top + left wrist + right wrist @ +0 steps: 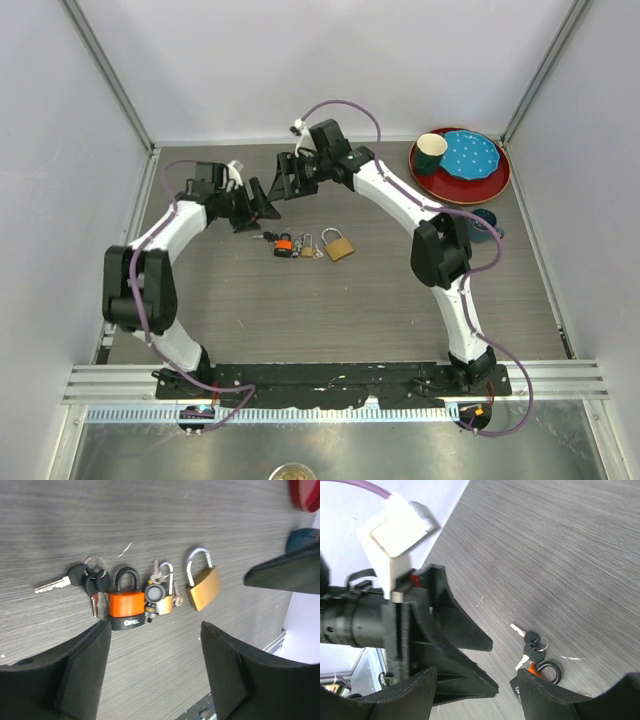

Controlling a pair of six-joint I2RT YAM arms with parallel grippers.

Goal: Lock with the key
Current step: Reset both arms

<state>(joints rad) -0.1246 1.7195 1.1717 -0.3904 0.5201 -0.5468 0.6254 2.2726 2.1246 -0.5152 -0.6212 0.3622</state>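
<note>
My left gripper [156, 630] hangs over the grey wood-grain bench [150, 520] with its jaws spread wide and nothing between them. Just ahead of its fingertips, the orange-bodied padlock with a black shackle [126, 609] lies flat, and that shackle looks pushed home. Touching it on the right is a small brass padlock [164, 605] with a round black key head [156, 593] lying over it. I cannot tell whether that key is seated in the cylinder. A step further right is the larger brass padlock with a silver shackle [204, 588], and both legs of its shackle meet the body, so it looks closed. Out to the left of the orange lock is a ring of black-headed keys [89, 580], lying loose on the bench.

My right gripper [476, 677] is also released and empty. It sits up behind the left one, with the key ring and the orange lock beyond and below its fingertips.

By my reading the job is done or nearly so. No key is in either gripper, no lock is steadied, and the large brass one looks shut. I have only to draw my arms back.
</note>
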